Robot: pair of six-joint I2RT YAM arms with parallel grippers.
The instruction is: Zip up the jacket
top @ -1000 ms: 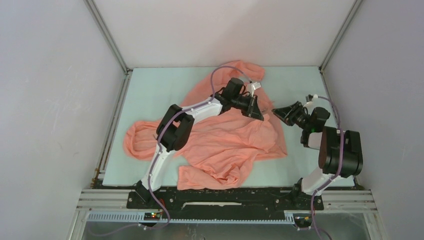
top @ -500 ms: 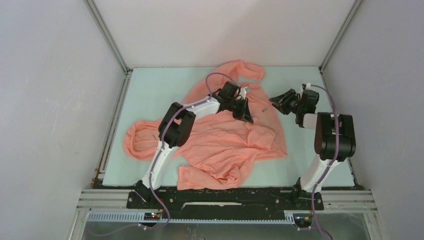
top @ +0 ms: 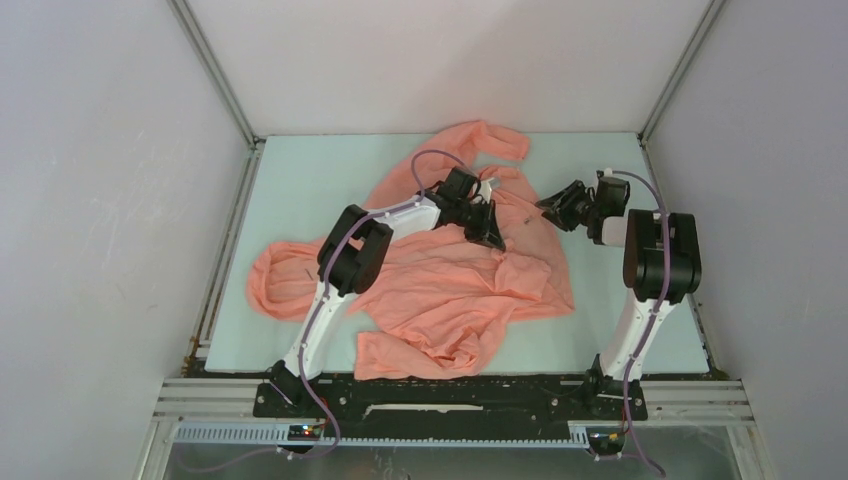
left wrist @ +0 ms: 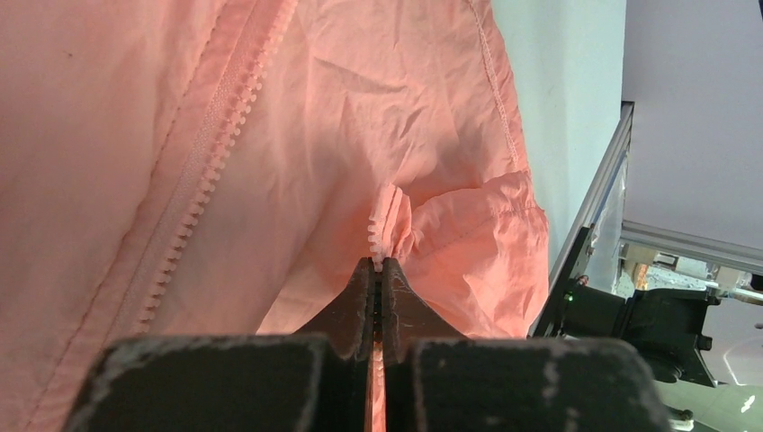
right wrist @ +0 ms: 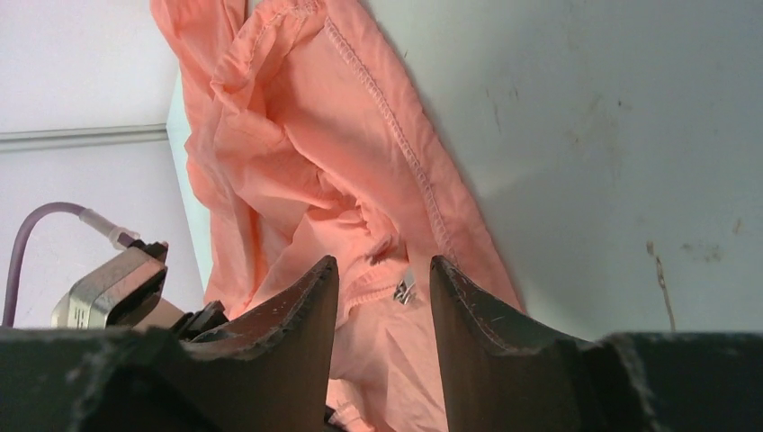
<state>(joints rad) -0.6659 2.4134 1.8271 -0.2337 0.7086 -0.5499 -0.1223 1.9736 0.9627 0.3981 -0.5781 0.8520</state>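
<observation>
- Item: the salmon-orange thin-fabric hooded jacket (top: 450,270) lay crumpled across the middle of the pale green table (top: 300,190), its hood end toward nine o'clock and sleeves trailing out at twelve and six o'clock.
- Left gripper (left wrist: 376,281): you had its two black fingers pressed together on a pinch of the jacket's orange zipper tape, teeth showing just above the tips.
- Right gripper (right wrist: 382,274): you held it with its fingers parted and nothing between them, hovering beside the jacket's three o'clock edge.
- Small dark metal zipper pull (right wrist: 407,290): in the right wrist view it sat framed in the gap between the parted fingers, just beyond the tips, on the fabric near the stitched hem.
- Zipper line: in the left wrist view the loose row of teeth ran from about seven o'clock up to one o'clock.
- Judgement: your right gripper looked the nearer to the pull; a short straight advance would likely bring it between the fingers while the left kept the tape taut.
</observation>
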